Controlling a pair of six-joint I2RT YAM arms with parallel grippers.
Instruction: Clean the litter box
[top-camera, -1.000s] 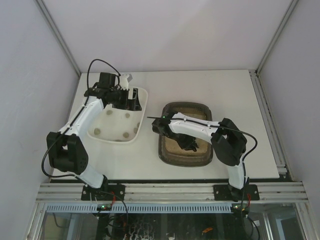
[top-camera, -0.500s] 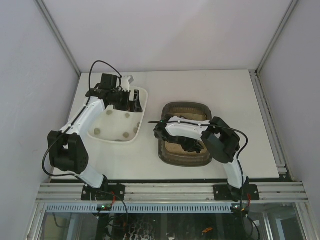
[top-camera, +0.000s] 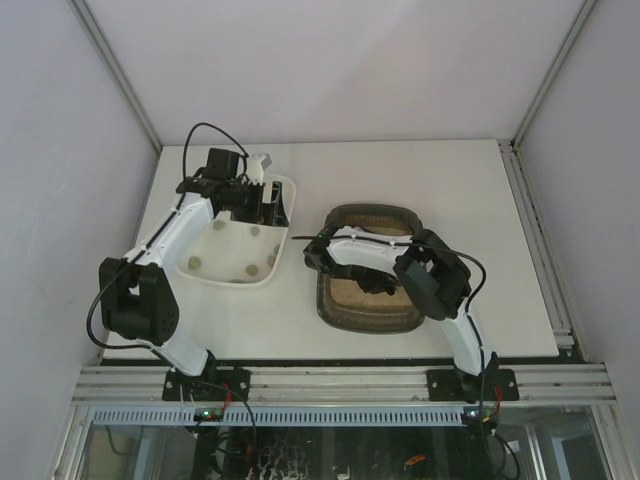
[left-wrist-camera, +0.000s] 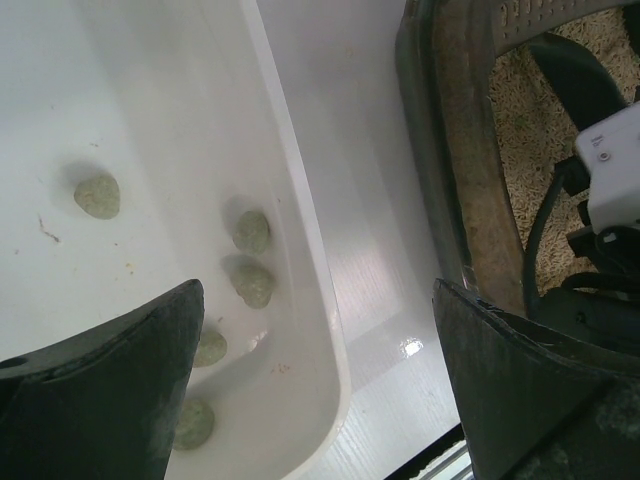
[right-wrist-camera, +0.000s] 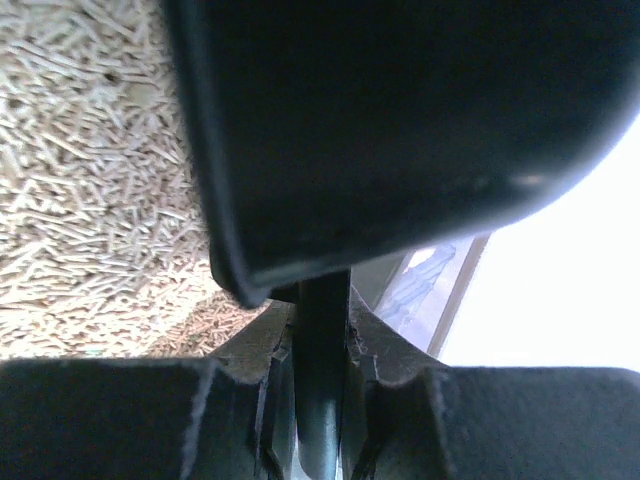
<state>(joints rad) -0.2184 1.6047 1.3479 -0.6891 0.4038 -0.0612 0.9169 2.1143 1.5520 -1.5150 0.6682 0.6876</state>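
The litter box (top-camera: 345, 213), a dark rounded tray with beige litter (top-camera: 350, 296), lies right of centre. My right gripper (top-camera: 376, 284) is down inside it, shut on the thin black handle (right-wrist-camera: 322, 350) of a black scoop (right-wrist-camera: 400, 120), whose bowl fills the top of the right wrist view above the litter (right-wrist-camera: 90, 150). My left gripper (top-camera: 262, 200) is open and empty above the far end of the white tray (top-camera: 236, 279). The left wrist view shows the tray's rim (left-wrist-camera: 300, 220), several greenish lumps (left-wrist-camera: 252, 232) in it, and the litter box (left-wrist-camera: 470, 200) to the right.
Grey walls stand left, right and behind the white table (top-camera: 460, 180). A strip of table (left-wrist-camera: 370, 250) separates the two trays. My right arm's links (top-camera: 430, 275) lie over the litter box's right side.
My right arm's elbow has swung left and folded in over the litter box, with the gripper shifting slightly toward the far end. The left arm has barely moved.
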